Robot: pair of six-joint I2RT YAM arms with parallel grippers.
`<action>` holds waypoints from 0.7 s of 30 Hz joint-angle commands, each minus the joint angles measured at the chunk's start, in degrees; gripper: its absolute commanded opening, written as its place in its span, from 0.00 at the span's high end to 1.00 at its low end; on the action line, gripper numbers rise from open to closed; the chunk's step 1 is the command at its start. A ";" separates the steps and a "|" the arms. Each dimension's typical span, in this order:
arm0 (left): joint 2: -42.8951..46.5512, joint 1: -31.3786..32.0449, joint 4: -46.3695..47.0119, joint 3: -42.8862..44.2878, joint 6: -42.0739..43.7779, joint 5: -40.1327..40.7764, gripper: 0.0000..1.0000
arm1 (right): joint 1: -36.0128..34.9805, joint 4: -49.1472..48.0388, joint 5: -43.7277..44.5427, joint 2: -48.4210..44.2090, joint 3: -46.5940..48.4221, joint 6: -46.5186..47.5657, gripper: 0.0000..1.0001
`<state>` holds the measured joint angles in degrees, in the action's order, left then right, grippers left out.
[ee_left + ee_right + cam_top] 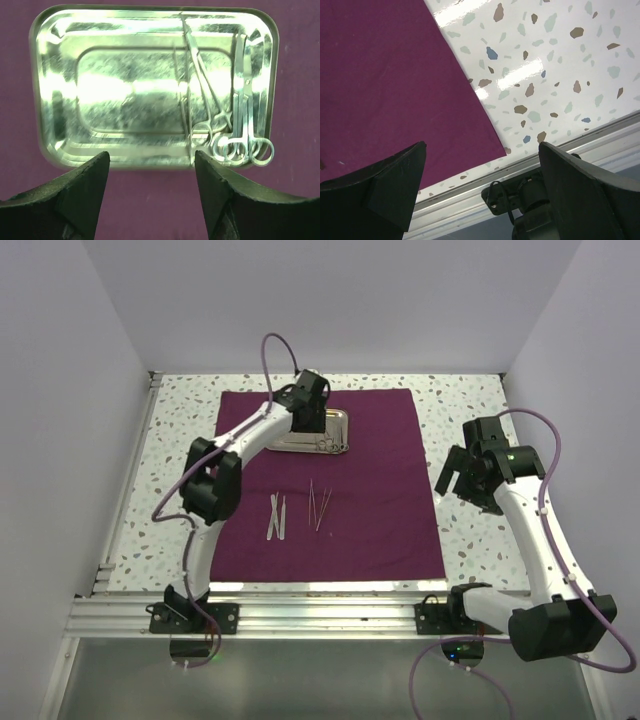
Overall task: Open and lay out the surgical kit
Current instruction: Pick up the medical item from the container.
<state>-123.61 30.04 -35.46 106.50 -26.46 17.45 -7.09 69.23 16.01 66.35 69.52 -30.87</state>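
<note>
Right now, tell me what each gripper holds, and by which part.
Nothing. The left gripper hangs open over the steel tray; the right gripper is open, empty.

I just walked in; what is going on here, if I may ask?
Two robot arms are laying out a surgical kit. The dark purple cloth wrap lies spread flat on the speckled table. The left arm hangs over the shiny rectangular steel tray, jaws open and empty; ring-handled metal forceps lie inside it. On the cloth lie slim metal tweezers and thin probes. The right arm hovers at the cloth's right edge, jaws open, holding nothing.
</note>
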 commanded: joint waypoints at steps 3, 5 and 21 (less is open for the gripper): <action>-10.58 0.63 -3.99 15.04 4.57 -0.84 0.28 | -0.03 -0.06 2.79 -0.95 2.38 -0.59 0.02; -13.23 0.63 -4.00 17.77 5.10 -1.54 0.29 | 0.06 0.20 3.24 -1.04 2.29 -0.50 0.02; -17.27 0.63 -2.59 16.81 5.45 -1.89 0.61 | 0.24 0.82 5.08 -0.78 3.17 0.02 0.02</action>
<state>-139.79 30.72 -38.63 122.65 -21.63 16.29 -7.07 69.76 19.05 66.28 70.19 -30.96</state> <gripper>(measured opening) 0.402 0.985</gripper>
